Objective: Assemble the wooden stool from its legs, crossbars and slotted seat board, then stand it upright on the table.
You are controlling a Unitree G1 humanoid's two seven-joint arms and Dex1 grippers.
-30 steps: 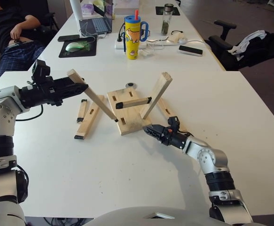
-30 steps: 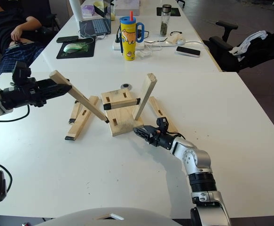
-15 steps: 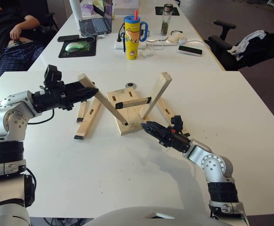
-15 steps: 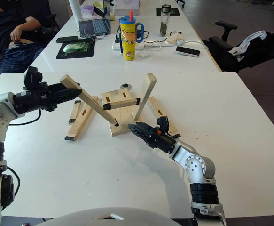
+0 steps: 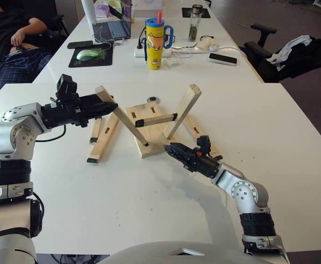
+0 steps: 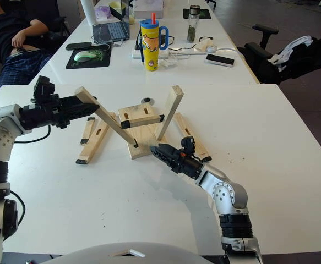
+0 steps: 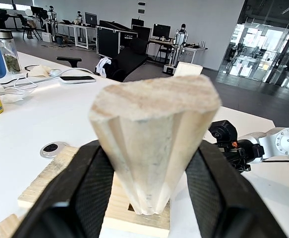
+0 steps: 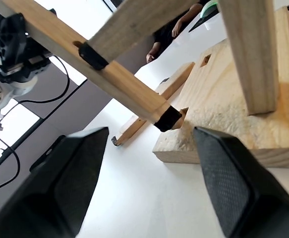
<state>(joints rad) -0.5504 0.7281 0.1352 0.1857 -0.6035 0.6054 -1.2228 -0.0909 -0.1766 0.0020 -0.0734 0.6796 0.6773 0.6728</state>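
At the near slot of the seat board, the slanted leg now rests its black tip; left gripper, fingers pinching its top end, sits further inward than a second ago. Right gripper, fingers spread, holds beside the board. Seating likely comes next.

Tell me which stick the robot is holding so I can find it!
On the white table, find the flat seat board in the middle. The leg slants from its near corner up to the left gripper. Other sticks lie flat or stand free; only this one is gripped.
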